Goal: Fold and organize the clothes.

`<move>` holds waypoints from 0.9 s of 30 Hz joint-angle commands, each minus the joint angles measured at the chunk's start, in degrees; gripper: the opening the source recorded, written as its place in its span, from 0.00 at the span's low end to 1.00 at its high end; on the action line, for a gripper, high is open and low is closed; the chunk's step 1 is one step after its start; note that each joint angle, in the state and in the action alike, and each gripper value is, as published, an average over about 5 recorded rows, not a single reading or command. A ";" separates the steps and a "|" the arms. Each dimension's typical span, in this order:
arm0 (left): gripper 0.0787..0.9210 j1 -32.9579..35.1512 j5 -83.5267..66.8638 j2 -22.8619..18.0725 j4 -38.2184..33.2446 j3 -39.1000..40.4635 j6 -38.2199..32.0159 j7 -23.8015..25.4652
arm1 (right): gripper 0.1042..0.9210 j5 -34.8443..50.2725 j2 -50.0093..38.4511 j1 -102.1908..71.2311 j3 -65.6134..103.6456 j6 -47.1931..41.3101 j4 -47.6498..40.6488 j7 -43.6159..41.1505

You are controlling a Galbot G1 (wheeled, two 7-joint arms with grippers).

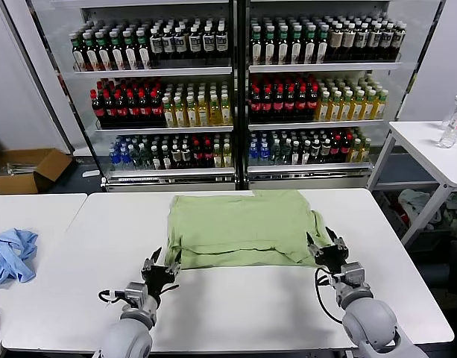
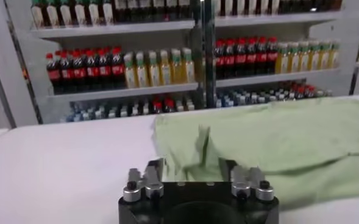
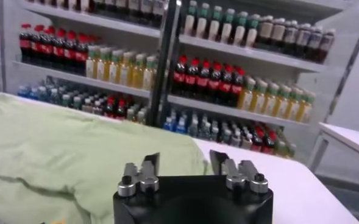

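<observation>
Shirt [image 1: 243, 227] lay folded into a rough rectangle on the white worktop [image 1: 235, 298], toward its far middle, near edge facing the robot; sage-green cloth, doubled over with a layered edge along the near side. No patch or buttons seen.

Left gripper [image 1: 162, 267] sat low over the worktop at the shirt's near left corner, jaws spread wide, nothing between them; tips just beside the cloth edge, contact not clear. From the left wrist view, gripper [image 2: 191, 173] faced the folded corner [image 2: 197, 146], cloth bunched just ahead of the parted fingers [image 2: 156, 170].

Right gripper [image 1: 326, 245] sat at the shirt's near right corner, jaws likewise wide and empty, tips at or over the cloth edge. From the right wrist view, gripper [image 3: 184, 163] pointed across the shirt [image 3: 57, 146], fingers [image 3: 150, 164] apart with only cloth and worktop beyond.

Blue garment [image 1: 10, 253] lay crumpled on a second worktop at the left. Behind, glass-doored cooler [image 1: 235, 89] stocked with bottles. Cardboard box [image 1: 27, 170] on the floor at left. Side table [image 1: 429, 149] at right.
</observation>
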 commanded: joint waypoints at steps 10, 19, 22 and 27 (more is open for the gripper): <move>0.83 -4.24 -6.76 0.70 6.30 1.07 5.60 0.40 | 0.72 9.46 2.16 2.34 -1.44 -7.49 -4.34 0.50; 0.53 -3.61 -13.30 0.90 4.39 0.64 5.10 2.95 | 0.40 10.31 1.43 1.72 -1.59 -7.21 -3.76 -0.67; 0.43 -1.07 -12.66 0.99 1.33 0.05 3.85 1.59 | 0.29 9.75 -0.79 -1.09 -0.32 -6.41 -0.19 -1.27; 0.25 10.66 -8.79 -0.21 -9.78 -2.21 2.88 -0.95 | 0.11 7.92 -6.12 -14.04 3.79 -4.43 10.72 -2.22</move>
